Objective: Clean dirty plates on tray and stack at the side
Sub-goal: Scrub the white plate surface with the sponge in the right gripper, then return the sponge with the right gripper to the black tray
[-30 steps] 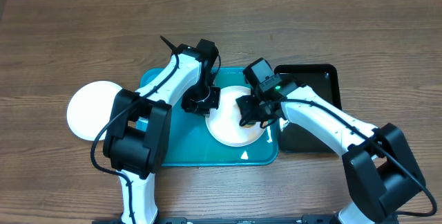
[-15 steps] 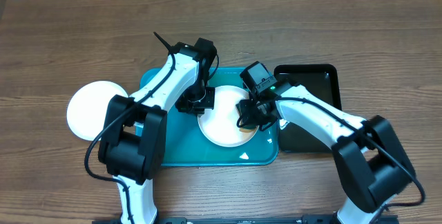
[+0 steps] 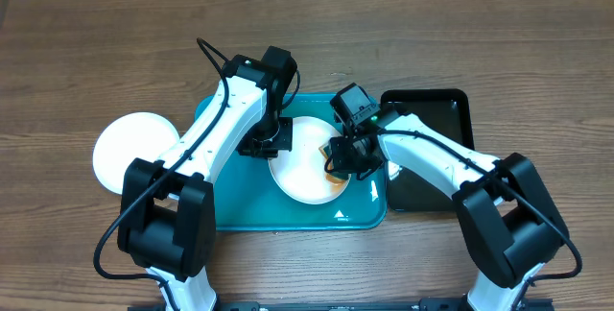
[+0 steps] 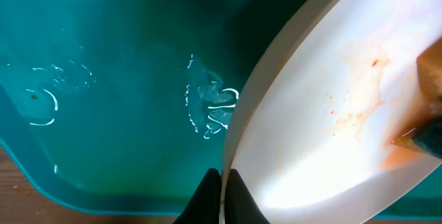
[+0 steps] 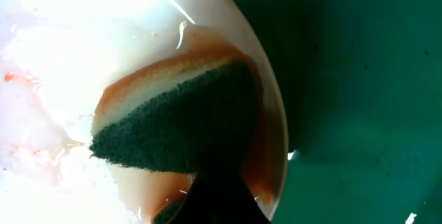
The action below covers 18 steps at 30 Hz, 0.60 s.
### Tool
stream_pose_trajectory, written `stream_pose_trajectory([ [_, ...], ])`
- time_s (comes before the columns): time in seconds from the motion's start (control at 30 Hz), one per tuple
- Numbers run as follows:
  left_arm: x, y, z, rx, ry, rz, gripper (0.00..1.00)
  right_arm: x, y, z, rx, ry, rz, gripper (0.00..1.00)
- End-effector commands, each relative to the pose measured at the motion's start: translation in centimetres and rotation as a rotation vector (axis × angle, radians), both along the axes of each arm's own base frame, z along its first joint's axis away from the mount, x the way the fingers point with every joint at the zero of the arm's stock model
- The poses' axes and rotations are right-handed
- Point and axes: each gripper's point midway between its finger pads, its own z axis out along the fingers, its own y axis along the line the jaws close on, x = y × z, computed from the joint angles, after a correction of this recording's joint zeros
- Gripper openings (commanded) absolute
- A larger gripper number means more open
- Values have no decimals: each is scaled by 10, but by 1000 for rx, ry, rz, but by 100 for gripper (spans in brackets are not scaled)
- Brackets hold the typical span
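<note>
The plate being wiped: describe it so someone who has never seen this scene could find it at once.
Find the teal tray in the middle of the wooden table. The plate sits inside it, toward its right end. Unlike the clean white plate left of the tray, it has orange smears and a sponge pressed on it.

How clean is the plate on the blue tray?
Dirty. Orange sauce smears the plate where the right claw presses a sponge.
</note>
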Motion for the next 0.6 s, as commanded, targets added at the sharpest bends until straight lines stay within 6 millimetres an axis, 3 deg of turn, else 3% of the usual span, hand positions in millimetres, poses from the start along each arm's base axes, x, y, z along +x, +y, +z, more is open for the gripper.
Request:
stream_pose_trajectory([
  [0.0,3,15,12,59,-45,16,4,16,-19,-2,-104,-39,-79,4],
  [0.07,2,16,12,66,-43,15,4,27,-32,9,-177,-99,-123,4],
  [0.23,2,20,12,84,-44,13,4,38,-43,30,-227,-181,-145,4],
  [0.57,2,23,12,103,-46,11,4,29,-48,61,-204,-196,-162,4],
])
